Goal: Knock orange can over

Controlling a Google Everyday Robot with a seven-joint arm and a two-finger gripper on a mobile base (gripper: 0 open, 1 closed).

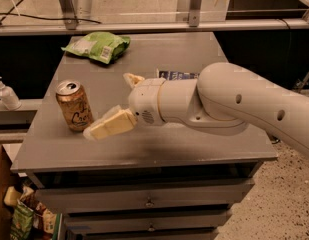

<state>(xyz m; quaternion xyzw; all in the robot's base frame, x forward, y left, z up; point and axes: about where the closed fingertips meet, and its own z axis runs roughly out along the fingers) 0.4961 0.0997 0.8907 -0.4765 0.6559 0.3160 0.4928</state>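
The orange can stands upright at the front left of the grey cabinet top, with a silver top and cursive script on its side. My gripper reaches in from the right on a thick white arm. Its near cream finger points left, with its tip just right of the can's lower side, close to or touching it. The other finger shows only as a stub behind the wrist.
A green chip bag lies at the back left of the top. A blue bag is mostly hidden behind the arm. A white pump bottle stands on a ledge to the left. Drawers sit below the front edge.
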